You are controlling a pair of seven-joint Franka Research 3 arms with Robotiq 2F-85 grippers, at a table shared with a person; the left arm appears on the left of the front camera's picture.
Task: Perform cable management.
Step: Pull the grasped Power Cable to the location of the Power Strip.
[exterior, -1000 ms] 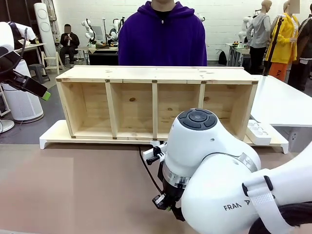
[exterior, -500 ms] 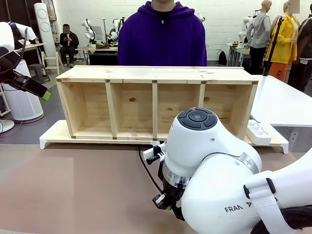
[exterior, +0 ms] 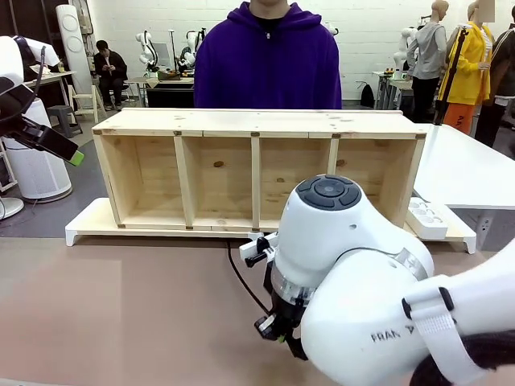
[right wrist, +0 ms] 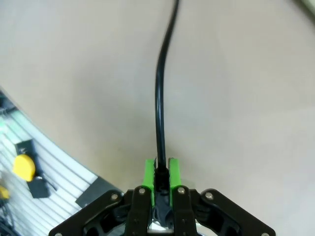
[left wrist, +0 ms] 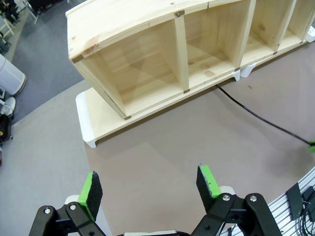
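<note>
The cable [right wrist: 160,88] is a thin black cord running away from my right gripper [right wrist: 160,169] over the brown table; the green pads are shut on its near end. In the front view the cable [exterior: 240,281] trails from under the wooden shelf [exterior: 257,165] toward the right gripper [exterior: 278,331], low beneath the big white arm. In the left wrist view the cable [left wrist: 256,115] leaves the shelf base and crosses the table. My left gripper [left wrist: 147,184] hangs open high above the table, nothing between its green pads. In the front view its green tip [exterior: 75,158] shows at the far left.
A person in a purple hoodie [exterior: 268,64] stands behind the shelf. The shelf rests on a white board [exterior: 88,225]. A white power strip [exterior: 426,219] lies at the shelf's right end. A grooved metal rail [right wrist: 34,162] borders the table's near edge.
The right arm has shifted very slightly; the gripper stays shut on the cable. The left arm has not moved.
</note>
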